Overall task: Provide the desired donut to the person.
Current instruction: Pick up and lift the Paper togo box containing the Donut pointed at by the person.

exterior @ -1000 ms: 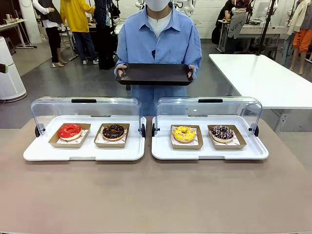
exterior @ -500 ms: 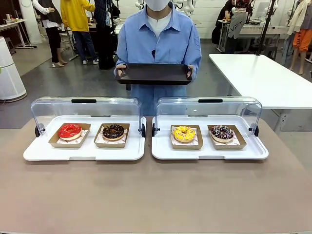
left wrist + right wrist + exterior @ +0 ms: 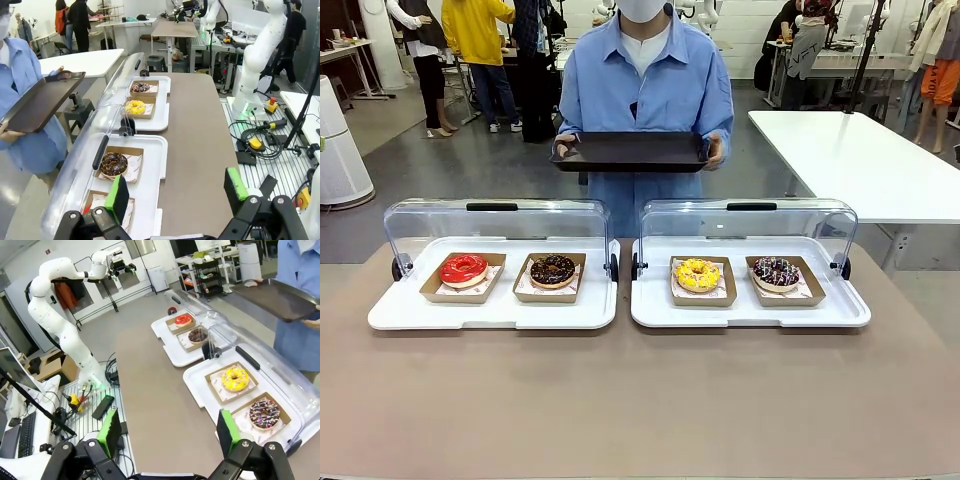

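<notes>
Left gripper (image 3: 176, 192) and right gripper (image 3: 167, 430): fingers spread wide, empty. Red donut (image 3: 464, 268), chocolate donut (image 3: 553, 268), yellow donut (image 3: 698, 273) and sprinkled donut (image 3: 776, 270) sit in open cases (image 3: 750, 315). Person (image 3: 645, 90) stands beyond, holding tray (image 3: 632, 150). I see no choice signalled. Risk: I grab the wrong one, or clip a raised lid (image 3: 750, 218).

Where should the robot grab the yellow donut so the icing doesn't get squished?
Probably best not the yellow donut itself: pinch the near wall of its brown paper tray, coming down from the robot's side. That raised edge gives a firm lip, the icing stays untouched, and the clear lid stands open behind, blocking the far side.
</notes>
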{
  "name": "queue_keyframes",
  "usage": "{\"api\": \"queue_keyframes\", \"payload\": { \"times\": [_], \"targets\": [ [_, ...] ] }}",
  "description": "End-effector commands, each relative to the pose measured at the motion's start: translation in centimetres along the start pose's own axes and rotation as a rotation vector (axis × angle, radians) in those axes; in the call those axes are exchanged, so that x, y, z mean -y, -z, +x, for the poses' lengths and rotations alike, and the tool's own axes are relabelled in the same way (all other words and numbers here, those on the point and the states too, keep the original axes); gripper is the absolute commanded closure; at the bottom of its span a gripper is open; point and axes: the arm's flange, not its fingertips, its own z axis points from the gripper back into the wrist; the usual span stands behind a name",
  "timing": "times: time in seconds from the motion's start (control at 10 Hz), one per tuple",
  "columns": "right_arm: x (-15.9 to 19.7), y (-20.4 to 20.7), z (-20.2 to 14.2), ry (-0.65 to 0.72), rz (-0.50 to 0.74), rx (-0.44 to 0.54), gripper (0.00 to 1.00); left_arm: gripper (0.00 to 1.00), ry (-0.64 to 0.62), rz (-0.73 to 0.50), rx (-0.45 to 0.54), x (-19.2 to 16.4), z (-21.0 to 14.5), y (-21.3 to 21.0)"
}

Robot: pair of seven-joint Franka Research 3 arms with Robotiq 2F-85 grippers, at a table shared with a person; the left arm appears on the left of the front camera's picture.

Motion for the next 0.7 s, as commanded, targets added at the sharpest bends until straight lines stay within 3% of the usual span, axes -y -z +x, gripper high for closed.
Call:
{"api": "queue_keyframes", "payload": {
  "times": [0.0, 0.6],
  "targets": [
    [0.08, -0.07, -0.18, 0.005, 0.012, 0.005, 0.00, 0.00, 0.001, -0.002, 0.005, 0.14, 0.00, -0.18],
    [0.08, -0.07, -0.18, 0.005, 0.012, 0.005, 0.00, 0.00, 0.001, -0.002, 0.005, 0.14, 0.00, -0.18]
  ]
}}
